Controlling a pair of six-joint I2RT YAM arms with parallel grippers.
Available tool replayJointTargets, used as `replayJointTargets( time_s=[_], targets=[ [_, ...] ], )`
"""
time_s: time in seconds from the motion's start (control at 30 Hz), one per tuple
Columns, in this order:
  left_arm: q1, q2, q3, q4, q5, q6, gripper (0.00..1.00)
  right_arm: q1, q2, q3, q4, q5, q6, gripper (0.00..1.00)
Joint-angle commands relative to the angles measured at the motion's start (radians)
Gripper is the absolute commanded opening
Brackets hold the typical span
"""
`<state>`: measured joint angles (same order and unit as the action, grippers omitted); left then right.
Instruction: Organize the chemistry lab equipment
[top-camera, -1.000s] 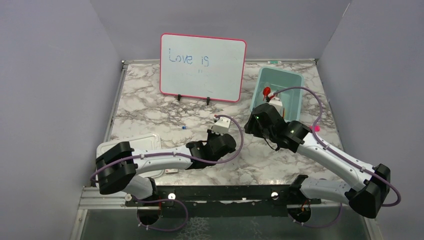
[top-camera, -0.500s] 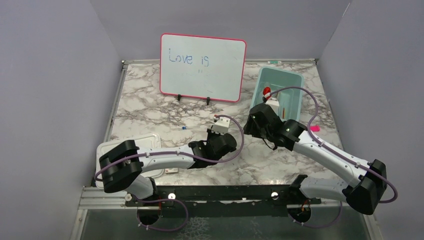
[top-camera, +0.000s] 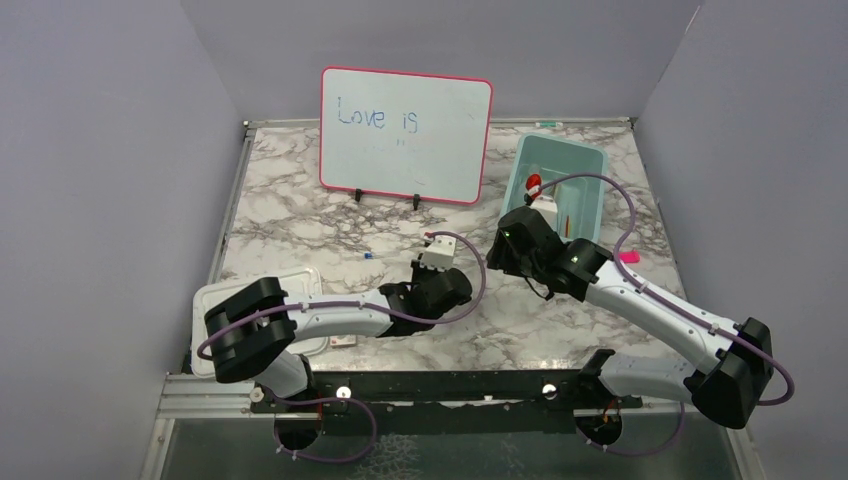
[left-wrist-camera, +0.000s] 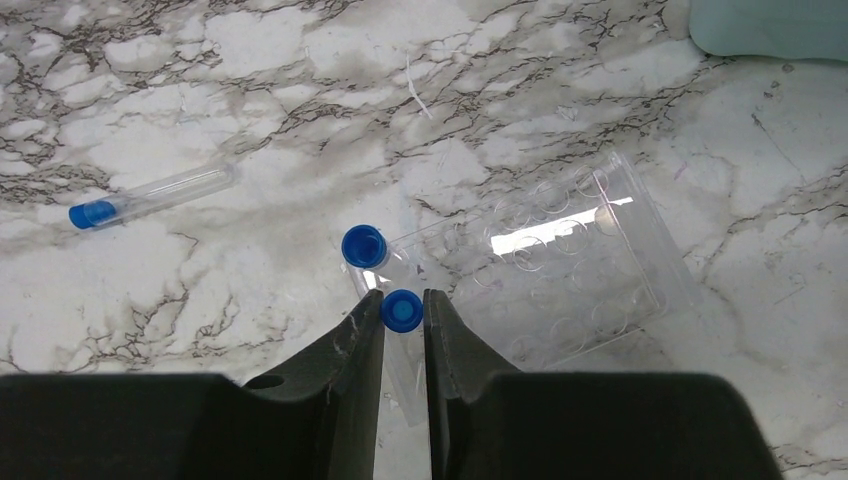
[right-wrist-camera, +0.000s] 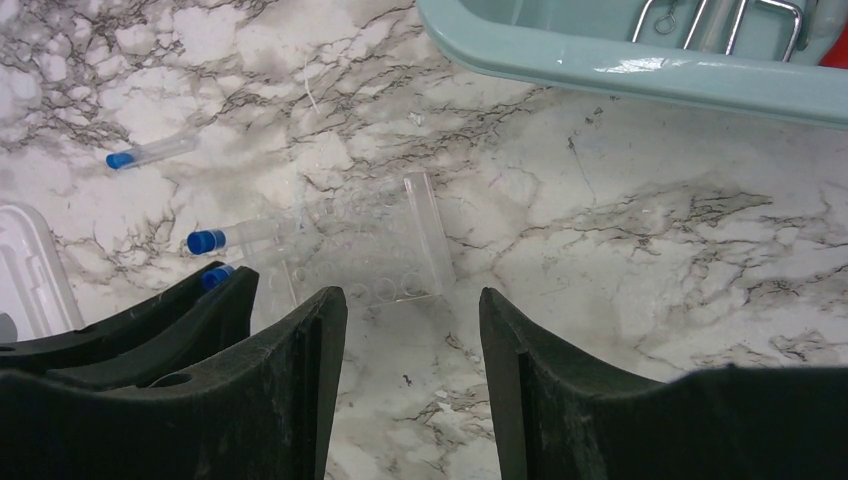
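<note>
If the left gripper (left-wrist-camera: 403, 305) comes down crooked, the blue-capped tube (left-wrist-camera: 402, 313) it carries could miss its hole in the clear rack (left-wrist-camera: 560, 270) and roll away. It could also bump the second tube (left-wrist-camera: 364, 246), which stands in a hole at the rack's corner. The rack looks light, so a push might slide it too. The left jaws are almost closed and pinch the tube right at its cap. The right gripper (right-wrist-camera: 410, 300) hangs near the rack with its jaws wide apart, and it holds nothing. A third tube (left-wrist-camera: 150, 195) lies on the table (left-wrist-camera: 700, 120), apart from the rack.
</note>
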<state>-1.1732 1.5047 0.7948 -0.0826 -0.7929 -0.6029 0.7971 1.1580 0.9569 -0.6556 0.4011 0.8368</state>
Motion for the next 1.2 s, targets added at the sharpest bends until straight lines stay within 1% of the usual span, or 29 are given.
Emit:
replayJointTargets(
  time_s=[0.0,0.03,0.13,0.23,0.3,0.37,0.5,0.63,0.8,0.93,1.07,1.17],
  targets=[
    [0.004,-0.013,-0.035,0.027,0.003,-0.038,0.25,0.002,0.007,0.002,0.011,-0.012,-0.013,0.55],
    [0.005,-0.017,-0.037,0.026,0.002,-0.044,0.27,0.002,0.006,0.002,0.011,-0.011,-0.014,0.55],
    [0.006,-0.034,-0.034,0.008,-0.004,-0.061,0.38,0.002,0.004,0.003,0.013,-0.011,-0.016,0.55],
    [0.011,-0.065,-0.013,-0.031,-0.021,-0.077,0.53,0.002,0.0,0.006,0.017,-0.019,-0.019,0.55],
    [0.024,-0.099,0.016,-0.067,-0.014,-0.077,0.6,0.002,-0.001,0.014,0.016,-0.023,-0.026,0.55],
    [0.046,-0.144,0.046,-0.086,0.015,-0.056,0.65,0.002,-0.006,0.02,0.02,-0.026,-0.038,0.55],
    [0.107,-0.235,0.096,-0.111,0.061,-0.031,0.7,0.002,-0.01,0.032,0.045,-0.041,-0.076,0.56],
    [0.225,-0.28,0.139,-0.146,0.169,-0.025,0.71,0.002,0.008,0.04,0.108,-0.095,-0.143,0.56],
    [0.385,-0.258,0.22,-0.222,0.325,-0.01,0.71,0.002,0.09,0.094,0.195,-0.204,-0.256,0.56],
    [0.541,-0.234,0.243,-0.277,0.475,-0.057,0.7,0.002,0.229,0.186,0.241,-0.328,-0.388,0.56],
    [0.741,-0.22,0.211,-0.305,0.667,-0.128,0.67,0.002,0.418,0.365,0.206,-0.44,-0.501,0.56],
    [0.87,-0.221,0.162,-0.305,0.774,-0.165,0.66,0.002,0.57,0.5,0.164,-0.507,-0.577,0.56]
  ],
)
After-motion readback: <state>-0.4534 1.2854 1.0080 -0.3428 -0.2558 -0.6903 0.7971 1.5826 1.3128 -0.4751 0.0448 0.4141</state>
